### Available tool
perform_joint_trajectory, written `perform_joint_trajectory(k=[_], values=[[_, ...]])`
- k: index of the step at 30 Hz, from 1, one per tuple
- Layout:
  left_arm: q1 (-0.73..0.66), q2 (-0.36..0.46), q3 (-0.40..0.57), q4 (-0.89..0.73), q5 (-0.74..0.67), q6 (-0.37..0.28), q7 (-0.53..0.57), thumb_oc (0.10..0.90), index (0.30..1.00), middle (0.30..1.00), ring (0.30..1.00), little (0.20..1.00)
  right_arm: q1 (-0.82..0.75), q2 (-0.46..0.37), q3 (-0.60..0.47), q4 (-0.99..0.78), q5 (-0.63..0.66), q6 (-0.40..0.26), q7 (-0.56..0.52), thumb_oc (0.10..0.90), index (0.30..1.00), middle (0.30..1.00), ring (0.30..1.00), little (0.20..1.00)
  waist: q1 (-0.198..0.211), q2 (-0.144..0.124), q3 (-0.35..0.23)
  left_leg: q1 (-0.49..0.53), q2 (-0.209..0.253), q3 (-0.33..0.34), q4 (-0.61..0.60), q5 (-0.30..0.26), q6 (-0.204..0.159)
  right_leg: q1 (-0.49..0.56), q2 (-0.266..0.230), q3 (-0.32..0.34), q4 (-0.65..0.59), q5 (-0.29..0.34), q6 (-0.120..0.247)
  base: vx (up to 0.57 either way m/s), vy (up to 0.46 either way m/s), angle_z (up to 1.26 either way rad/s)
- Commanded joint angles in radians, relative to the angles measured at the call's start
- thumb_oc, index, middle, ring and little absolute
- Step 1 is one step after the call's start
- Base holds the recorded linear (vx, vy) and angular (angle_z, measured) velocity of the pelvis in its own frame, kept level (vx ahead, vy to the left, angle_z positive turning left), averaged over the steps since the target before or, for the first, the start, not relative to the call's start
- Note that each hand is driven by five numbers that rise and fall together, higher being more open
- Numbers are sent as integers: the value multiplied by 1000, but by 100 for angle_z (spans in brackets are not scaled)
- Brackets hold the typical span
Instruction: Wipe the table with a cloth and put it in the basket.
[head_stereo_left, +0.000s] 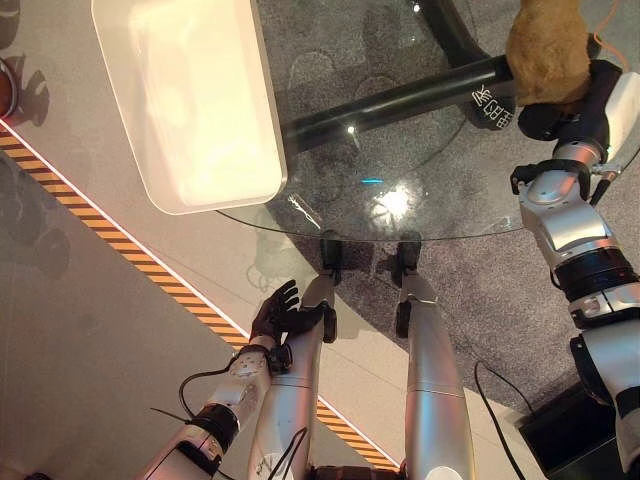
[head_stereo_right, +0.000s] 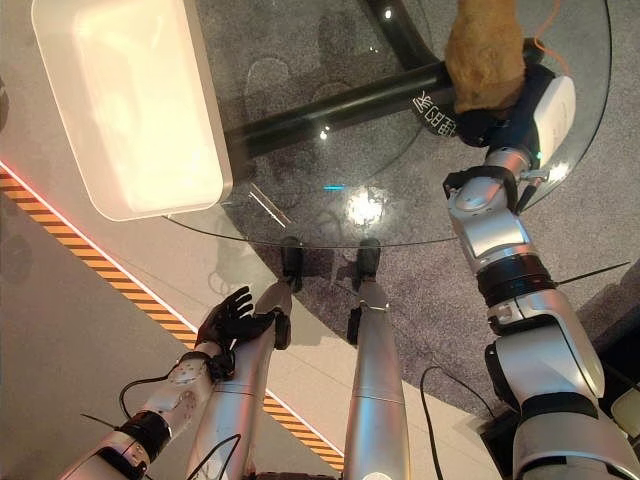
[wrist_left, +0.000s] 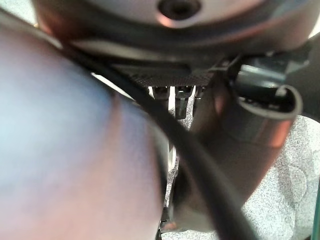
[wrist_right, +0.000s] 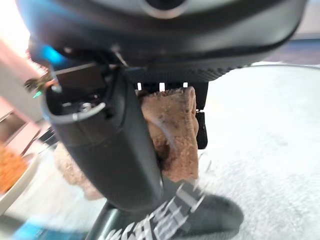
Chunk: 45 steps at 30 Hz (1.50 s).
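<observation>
A fluffy tan cloth (head_stereo_left: 545, 50) is held in my right hand over the round glass table (head_stereo_left: 400, 170) at its right side. My right hand (head_stereo_right: 495, 118) is under and around the cloth (head_stereo_right: 485, 50); in the right wrist view the thumb (wrist_right: 117, 150) and fingers pinch the cloth (wrist_right: 172, 135). A white rectangular basket (head_stereo_left: 190, 95) stands on the table's left part, reaching over the edge. My left hand (head_stereo_left: 280, 312) hangs low beside the table's near edge, fingers relaxed and holding nothing.
The table's black base bars (head_stereo_left: 400, 95) show through the glass. A strip of orange and black hazard tape (head_stereo_left: 120, 240) runs across the floor on the left. Grey carpet (head_stereo_left: 480, 290) lies under the table.
</observation>
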Motion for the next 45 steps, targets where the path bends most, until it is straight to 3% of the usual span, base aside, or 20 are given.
perform_joint_trajectory(k=[1,13,19,28,32,45], values=[[113,-21,-8,-23,32,-13,-9,800,900,900,900,900,-30,28,124,-211,-118,-39,155,100,300,300,300,200,22,53,-21,0,-77,-61,87,-118,8,5,48,-4,-58,31,32,0,0,0],[125,-29,13,-10,74,-18,-35,800,900,900,900,900,8,118,248,-325,-207,-4,367,100,300,300,300,200,35,47,-21,-10,-80,-58,89,-114,10,2,41,-17,-67,34,32,3,-1,9],[116,-33,5,-5,70,-24,-31,800,900,900,900,900,32,134,288,-329,-219,2,385,100,300,300,300,200,34,48,-21,-13,-80,-53,87,-110,9,-2,39,-19,-69,36,32,0,1,3],[108,-29,-2,5,58,-18,-27,800,900,900,900,900,50,128,267,-286,-171,3,284,100,300,300,300,200,30,49,-21,-11,-76,-50,89,-109,7,-1,39,-19,-62,35,33,0,0,0],[105,-30,-7,16,52,-20,-23,800,900,900,900,900,45,105,228,-245,-124,6,188,100,300,300,300,200,27,49,-21,-6,-73,-48,88,-111,8,1,40,-19,-58,34,33,0,0,0],[117,0,-23,20,29,-34,-12,800,900,900,900,900,7,-69,72,-54,-15,4,2,100,300,300,300,200,9,47,-21,-3,-59,-44,92,-127,10,-3,48,-15,-47,31,36,0,-22,-1]])
